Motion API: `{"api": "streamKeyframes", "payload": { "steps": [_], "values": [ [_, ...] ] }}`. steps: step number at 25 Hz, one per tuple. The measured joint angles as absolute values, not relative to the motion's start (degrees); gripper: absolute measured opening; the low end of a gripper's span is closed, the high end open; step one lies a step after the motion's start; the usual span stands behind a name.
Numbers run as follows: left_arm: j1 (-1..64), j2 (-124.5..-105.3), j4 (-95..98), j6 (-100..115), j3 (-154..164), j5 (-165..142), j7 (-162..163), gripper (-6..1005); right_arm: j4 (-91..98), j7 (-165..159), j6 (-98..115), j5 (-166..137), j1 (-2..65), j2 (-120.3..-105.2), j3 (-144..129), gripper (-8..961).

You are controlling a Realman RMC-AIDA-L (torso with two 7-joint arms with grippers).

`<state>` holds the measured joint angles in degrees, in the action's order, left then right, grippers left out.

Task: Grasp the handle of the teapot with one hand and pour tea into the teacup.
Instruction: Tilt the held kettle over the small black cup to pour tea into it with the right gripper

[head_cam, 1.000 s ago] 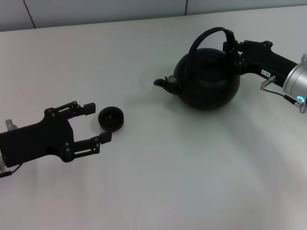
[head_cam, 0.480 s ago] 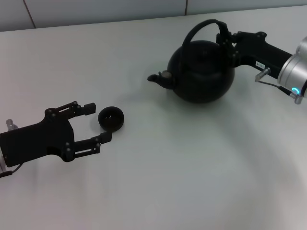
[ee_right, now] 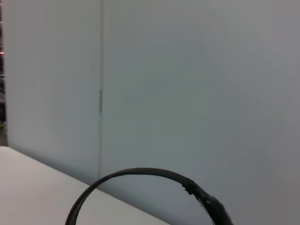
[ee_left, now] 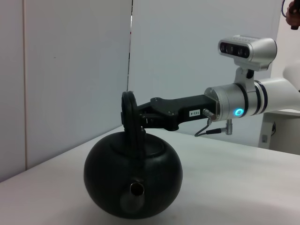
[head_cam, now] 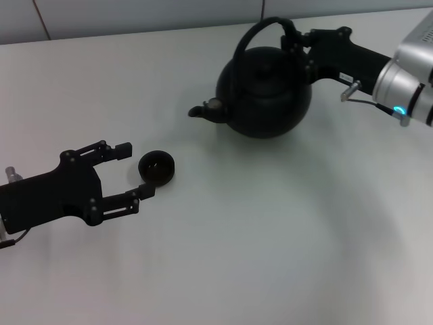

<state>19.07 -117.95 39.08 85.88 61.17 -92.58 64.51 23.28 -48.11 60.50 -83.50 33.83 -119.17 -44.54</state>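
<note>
The round matte-black teapot (head_cam: 264, 98) is at the back right of the white table, its spout (head_cam: 201, 110) pointing left toward the teacup. My right gripper (head_cam: 296, 40) is shut on the right end of the arched handle (head_cam: 254, 34). In the left wrist view the teapot (ee_left: 133, 176) faces the camera spout-first, with the handle (ee_left: 129, 112) edge-on and my right gripper (ee_left: 140, 117) clamped on it. The right wrist view shows only the handle (ee_right: 140, 172) arc. The small dark teacup (head_cam: 156, 168) stands at front left, just beyond the open fingertips of my left gripper (head_cam: 135, 170).
The white table (head_cam: 270, 237) reaches a light wall at the back, and bare surface lies between the teacup and the teapot. The right arm's silver wrist (head_cam: 406, 88) with its blue light hangs over the back right corner.
My right gripper has carried the teapot by its handle leftward and up in the head view, closer to the teacup's side. The left gripper and the teacup have stayed put.
</note>
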Motion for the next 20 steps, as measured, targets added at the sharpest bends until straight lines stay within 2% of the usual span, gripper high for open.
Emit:
{"api": "streamKeyframes", "payload": {
  "steps": [20],
  "values": [
    [19.1,-117.95,38.8,85.8,59.5,-92.8,64.8,799,28.0,-48.3,53.2,-83.5,37.7,-119.00,-59.8,89]
  ]
}}
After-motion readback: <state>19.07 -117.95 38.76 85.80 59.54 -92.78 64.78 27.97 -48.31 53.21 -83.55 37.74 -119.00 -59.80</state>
